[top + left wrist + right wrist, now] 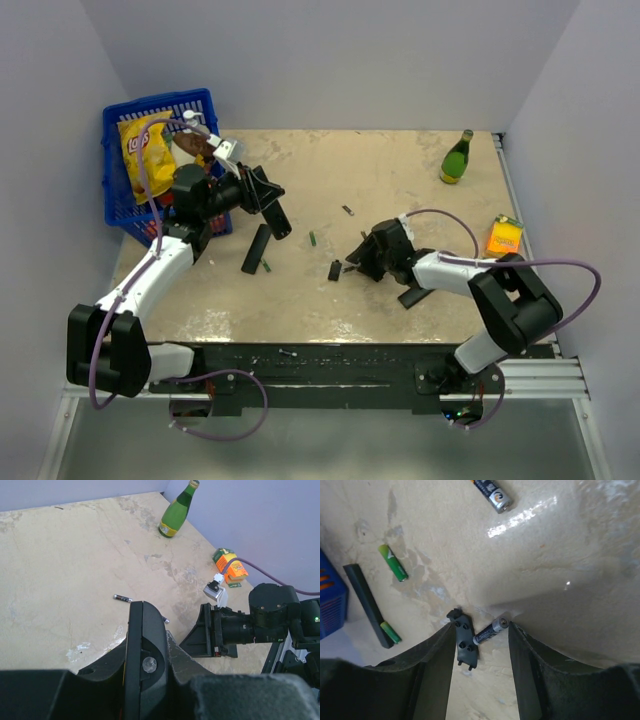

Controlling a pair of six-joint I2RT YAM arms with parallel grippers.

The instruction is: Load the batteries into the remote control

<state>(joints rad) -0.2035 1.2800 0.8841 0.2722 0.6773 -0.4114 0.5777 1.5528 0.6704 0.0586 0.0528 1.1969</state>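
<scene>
**Right wrist: jaws apart around a battery and the back cover**

Right wrist view has the right gripper (481, 628) low over the beige, stone-patterned table (560, 555), its jaws apart. Low in the centre of the frame, between the two fingers, a thin dark-grey battery with pale metal ends (490, 631) lies tilted. It is just beside the small black plastic back cover (465, 642), and I cannot tell whether the two touch. A second dark-grey battery (492, 494) lies at the top edge of the frame. At the left, the long slim matte black remote control (367, 602) lies flat on the table. One short green battery (391, 631) sits against its lower end, and another green battery (392, 562) lies to its upper right.

In the top view the left gripper (268, 200) sits left of centre, its jaws clamped on a shorter black remote (280, 224) whose free end points to the lower right. A blue plastic basket (112, 185) at the upper left holds a yellow crisp bag (140, 150). A green glass bottle (457, 158) stands upright at the upper right, and an orange carton (504, 237) lies near the right edge
</scene>
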